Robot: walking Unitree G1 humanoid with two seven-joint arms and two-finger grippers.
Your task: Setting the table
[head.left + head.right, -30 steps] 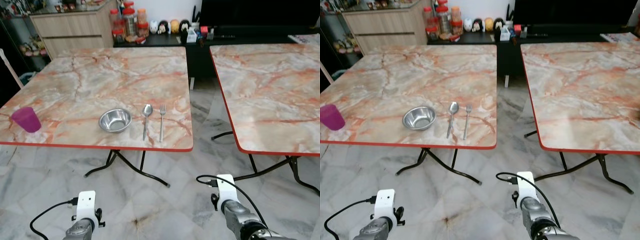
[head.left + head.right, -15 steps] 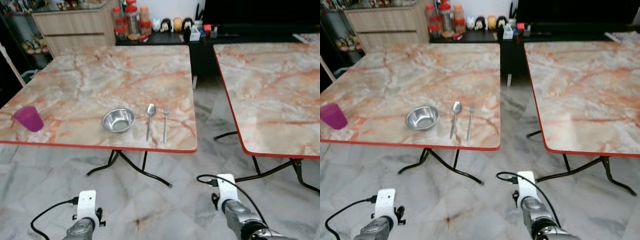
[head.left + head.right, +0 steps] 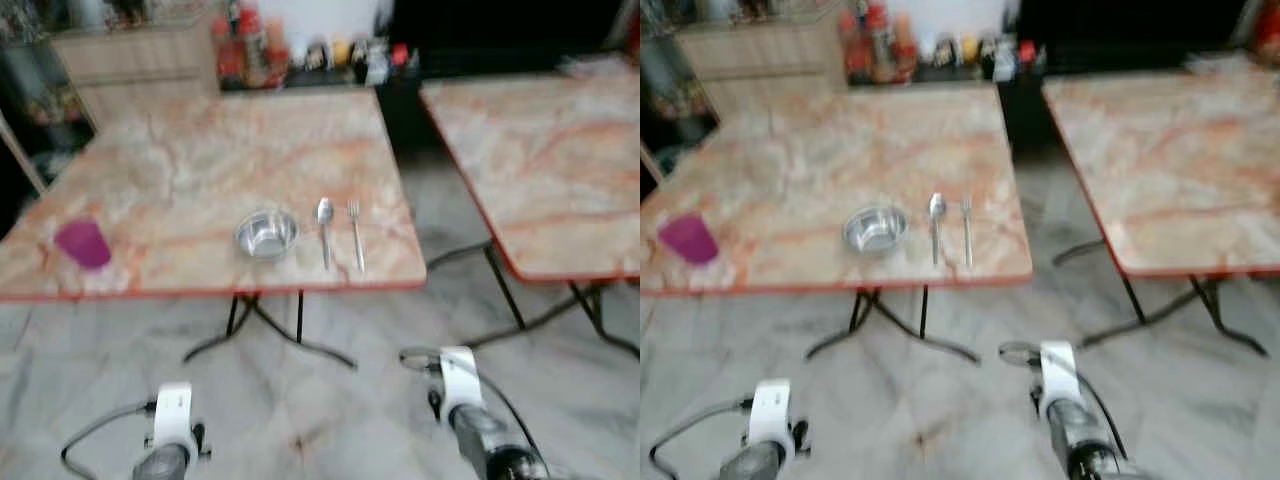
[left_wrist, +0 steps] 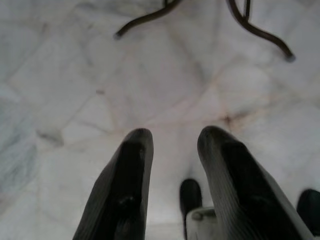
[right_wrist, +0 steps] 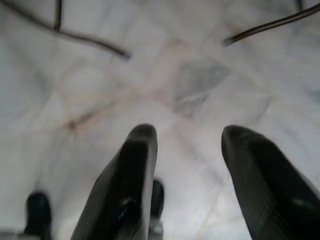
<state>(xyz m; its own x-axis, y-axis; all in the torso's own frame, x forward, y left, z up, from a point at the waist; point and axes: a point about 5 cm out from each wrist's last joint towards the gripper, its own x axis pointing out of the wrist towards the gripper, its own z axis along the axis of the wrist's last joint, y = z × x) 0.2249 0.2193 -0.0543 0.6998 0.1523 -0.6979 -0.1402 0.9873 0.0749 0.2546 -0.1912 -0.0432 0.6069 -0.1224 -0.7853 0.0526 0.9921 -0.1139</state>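
tabletop (image 3: 180, 160): steel bowl (image 3: 266, 234), spoon (image 3: 324, 230), fork (image 3: 355, 234) lined up near front edge; purple cup (image 3: 83, 243) well apart, far left
left end effector (image 4: 172, 145): narrow gap, empty, over floor
right end effector (image 5: 187, 145): wide, empty
progress: place setting looks mostly laid; cup likely left

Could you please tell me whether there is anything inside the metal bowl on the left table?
The metal bowl looks empty, showing only its shiny inside, though blur could hide something small. It sits left of the spoon and fork.
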